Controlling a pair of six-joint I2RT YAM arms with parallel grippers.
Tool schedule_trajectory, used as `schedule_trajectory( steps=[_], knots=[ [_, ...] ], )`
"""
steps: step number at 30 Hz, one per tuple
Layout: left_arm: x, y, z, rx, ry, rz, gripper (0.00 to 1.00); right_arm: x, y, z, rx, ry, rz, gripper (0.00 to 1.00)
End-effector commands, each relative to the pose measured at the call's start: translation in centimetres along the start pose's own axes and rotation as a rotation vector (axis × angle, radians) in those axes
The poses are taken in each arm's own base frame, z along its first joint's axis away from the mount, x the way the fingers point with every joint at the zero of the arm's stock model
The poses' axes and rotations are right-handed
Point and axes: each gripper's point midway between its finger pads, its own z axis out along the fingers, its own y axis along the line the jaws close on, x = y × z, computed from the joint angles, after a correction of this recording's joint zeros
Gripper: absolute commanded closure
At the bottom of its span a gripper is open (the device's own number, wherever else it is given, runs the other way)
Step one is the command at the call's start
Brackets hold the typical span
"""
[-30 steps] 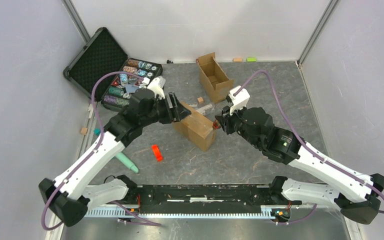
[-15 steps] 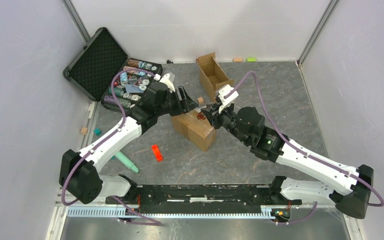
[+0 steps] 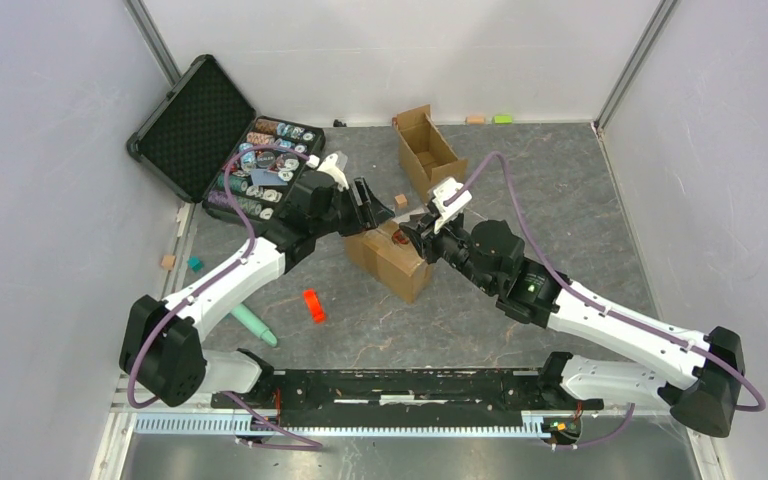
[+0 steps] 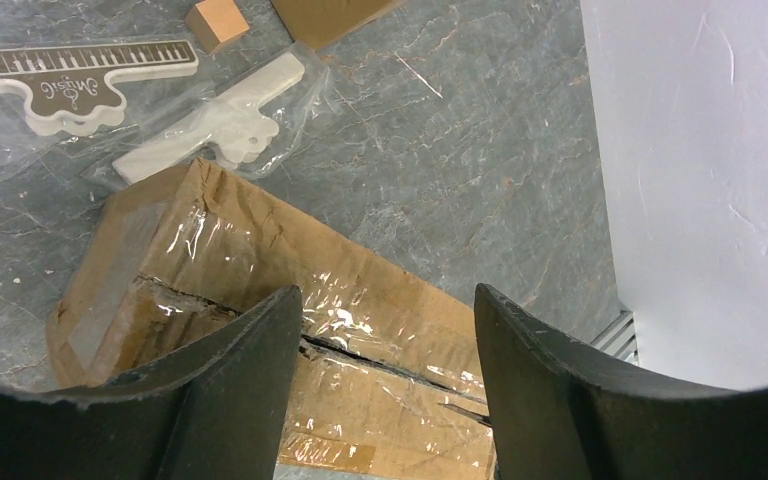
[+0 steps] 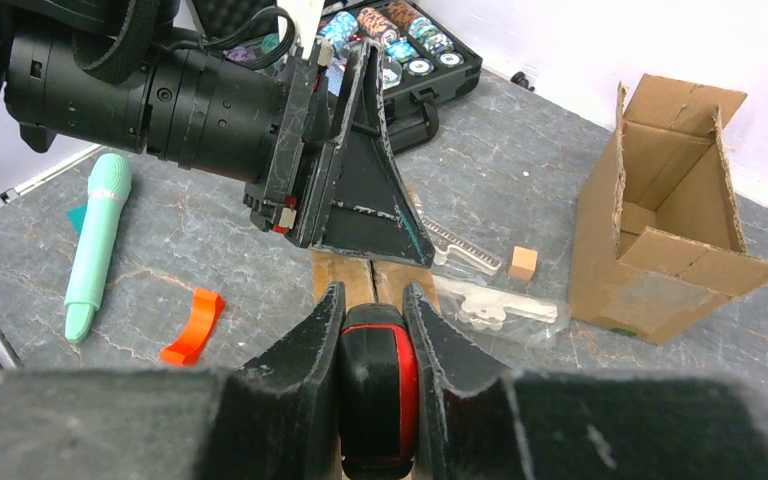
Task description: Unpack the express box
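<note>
Express box (image 3: 392,262) lies flat mid-table. Its long axis runs far-left to near-right, with the taped seam on top running lengthwise. Right gripper (image 3: 407,238) is clenched on a red-and-black tool (image 5: 375,390) over the box top, in line with the seam. Left gripper (image 3: 365,200) is spread and empty over the far-left end. Judgement: the right arm is placed to work the seam.

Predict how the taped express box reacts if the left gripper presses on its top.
The express box lies flat on a broad face, so it probably slides rather than tips. Its glossy tape looks slippery for the left gripper. The top seam is already split, so the flaps may cave inward.
</note>
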Motion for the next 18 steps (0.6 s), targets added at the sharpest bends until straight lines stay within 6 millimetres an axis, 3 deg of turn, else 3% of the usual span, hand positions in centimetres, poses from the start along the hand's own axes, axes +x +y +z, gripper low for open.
schedule_trajectory(
  steps=[1, 11, 18],
  knots=[
    [0.7, 0.7, 0.3, -0.006, 0.016, -0.032, 0.29, -1.0, 0.1, 0.1, -0.008, -0.051, 0.012, 1.0],
    [1.4, 1.6, 0.2, -0.017, 0.025, -0.034, 0.29, 0.1, -0.7, -0.1, 0.021, -0.037, -0.003, 1.0],
    [1.8, 2.0, 0.1, -0.021, 0.031, -0.034, 0.29, -1.8, -1.1, -0.9, 0.031, -0.107, 0.011, 1.0]
  ],
)
